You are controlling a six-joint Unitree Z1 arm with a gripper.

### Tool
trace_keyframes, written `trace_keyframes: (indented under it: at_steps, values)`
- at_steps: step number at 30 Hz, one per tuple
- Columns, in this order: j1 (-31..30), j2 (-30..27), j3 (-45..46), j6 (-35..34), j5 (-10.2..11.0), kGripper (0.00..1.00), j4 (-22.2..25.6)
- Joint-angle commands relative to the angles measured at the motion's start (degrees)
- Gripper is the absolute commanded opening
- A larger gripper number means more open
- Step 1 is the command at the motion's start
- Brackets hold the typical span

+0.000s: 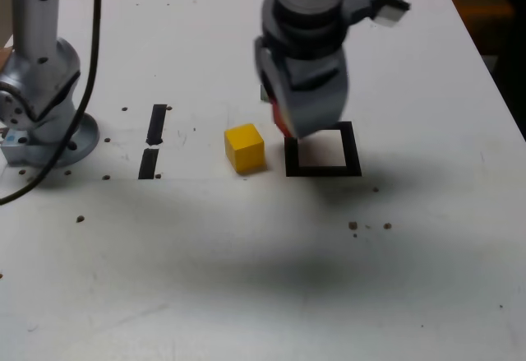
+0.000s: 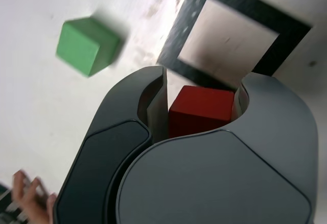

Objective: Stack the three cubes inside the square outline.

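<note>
Rose from the base (image 1: 62, 135) at the exterior view's left, up through a pale link (image 1: 36, 16) and out past the top edge, with a black cable (image 1: 89, 73) curving alongside. Came back into view at the top, right of centre, in a dark wrist section (image 1: 304, 16), and reached down to the gripper (image 2: 202, 96). Pointed the jaws downward at a slight slant, blurred in the exterior view, and covered the upper left corner of the square outline (image 1: 352, 149) there.

Clamped the red cube (image 2: 200, 109) between both jaws, with one side face against each. In the wrist view, showed the cube's top and one side in the gap, overlapping the edge of the black tape; could not tell from either view how high above the table (image 1: 205, 295).

Left the yellow cube (image 1: 245, 148) on the table outside the outline, between the outline and the two black tape strips (image 1: 157, 124). Showed the green cube (image 2: 88, 46) on the table in the wrist view, also outside the outline and apart from the jaws. Caught a person's hand (image 2: 33, 198) at the edge of the wrist view, well apart from the cubes.
</note>
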Motion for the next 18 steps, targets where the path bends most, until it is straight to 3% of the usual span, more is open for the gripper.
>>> trace_keyframes:
  at_steps: [1, 18]
  values:
    - [-0.09, 1.47, -0.47, -1.2, 0.27, 0.24, -1.62]
    - [1.36, 7.96, -2.46, -3.06, 2.22, 0.24, -4.56]
